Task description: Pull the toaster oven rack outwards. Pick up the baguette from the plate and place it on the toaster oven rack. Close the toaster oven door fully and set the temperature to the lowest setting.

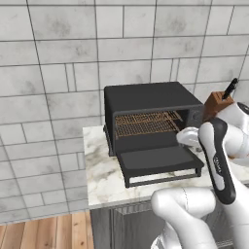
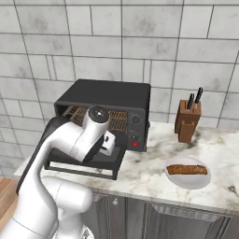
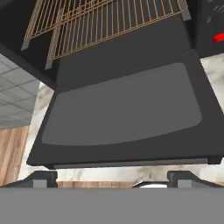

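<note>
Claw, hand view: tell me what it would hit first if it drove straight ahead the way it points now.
Most likely the glass window of the lowered toaster oven door, which lies ahead of the open claw. The toaster oven rack sits beyond it. Depth is hard to judge.

matt black toaster oven (image 1: pixel 146 99), copper wire rack (image 1: pixel 145 123), marble counter (image 1: pixel 104 180)

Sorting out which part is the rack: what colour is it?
Brownish-copper wire grid, the toaster oven rack; clearest in the hand view.
</note>
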